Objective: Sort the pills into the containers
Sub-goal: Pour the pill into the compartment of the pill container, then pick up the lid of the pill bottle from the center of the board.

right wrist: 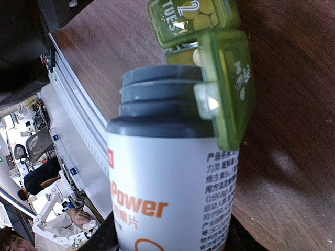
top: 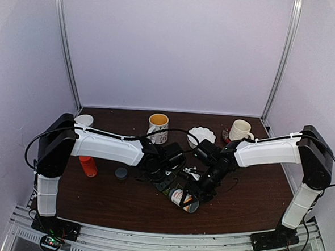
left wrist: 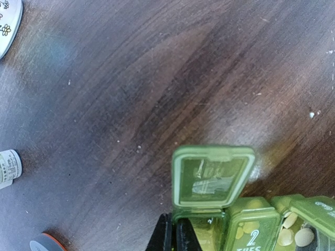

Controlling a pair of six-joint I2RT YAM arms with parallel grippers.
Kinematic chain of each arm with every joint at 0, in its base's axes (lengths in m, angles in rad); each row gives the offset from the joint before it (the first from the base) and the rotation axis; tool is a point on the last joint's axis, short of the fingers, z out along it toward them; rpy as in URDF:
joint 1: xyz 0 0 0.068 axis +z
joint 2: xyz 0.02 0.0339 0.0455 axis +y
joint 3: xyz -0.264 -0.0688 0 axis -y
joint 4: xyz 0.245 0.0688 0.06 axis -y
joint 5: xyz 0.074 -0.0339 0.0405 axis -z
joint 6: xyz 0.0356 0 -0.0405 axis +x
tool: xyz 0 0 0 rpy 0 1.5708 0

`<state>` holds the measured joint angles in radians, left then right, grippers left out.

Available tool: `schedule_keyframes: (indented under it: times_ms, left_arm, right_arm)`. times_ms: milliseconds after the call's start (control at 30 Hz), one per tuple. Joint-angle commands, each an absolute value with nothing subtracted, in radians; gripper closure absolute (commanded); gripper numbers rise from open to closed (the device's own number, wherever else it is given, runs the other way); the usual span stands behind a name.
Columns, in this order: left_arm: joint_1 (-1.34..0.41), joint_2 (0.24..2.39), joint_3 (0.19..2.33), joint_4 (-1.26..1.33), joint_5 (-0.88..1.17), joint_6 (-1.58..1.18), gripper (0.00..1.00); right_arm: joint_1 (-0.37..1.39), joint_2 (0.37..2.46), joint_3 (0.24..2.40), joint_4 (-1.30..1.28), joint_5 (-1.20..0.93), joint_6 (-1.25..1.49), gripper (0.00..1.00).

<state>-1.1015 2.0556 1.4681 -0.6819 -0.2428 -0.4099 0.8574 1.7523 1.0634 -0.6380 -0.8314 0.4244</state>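
— Where was the pill box found?

— It was seen at the middle of the table, between the two grippers. One lid was stood upright, and pale pills were seen in another uncovered compartment.

— And the jaws?

— The left gripper was clenched at the box's edge (whether the wall was pinched could not be told). The uncapped white bottle was grasped by the right gripper, its mouth just beside the box. A red bottle was noted to the left, and a mug on the far side.
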Motion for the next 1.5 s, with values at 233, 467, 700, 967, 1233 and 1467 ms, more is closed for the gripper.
schedule_keyframes:
  times_ms: [233,467,700,967,1233,1467]
  left_arm:
    - [-1.109,2.066,1.482,-0.681,-0.229,-0.400,1.00]
    - [-1.109,2.075,1.482,-0.690,-0.201,-0.399,1.00]
    - [-1.109,2.077,1.501,-0.706,-0.166,-0.398,1.00]
    - [-1.109,2.109,1.545,-0.749,-0.142,-0.389,1.00]
    - [-1.109,2.124,1.576,-0.780,-0.158,-0.399,1.00]
    - [-1.108,2.131,1.582,-0.782,-0.163,-0.408,1.00]
  right_arm:
    - [0.851,1.747,0.906,-0.346,-0.821,0.426,1.00]
    - [0.851,1.654,0.751,-0.131,-0.759,0.347,1.00]
    - [0.853,1.637,0.605,0.204,-0.726,0.390,1.00]
    - [0.865,1.564,0.461,0.402,-0.563,0.311,1.00]
    - [0.911,1.402,0.352,0.531,-0.463,0.246,1.00]
    - [0.999,1.070,0.272,0.523,-0.285,0.179,1.00]
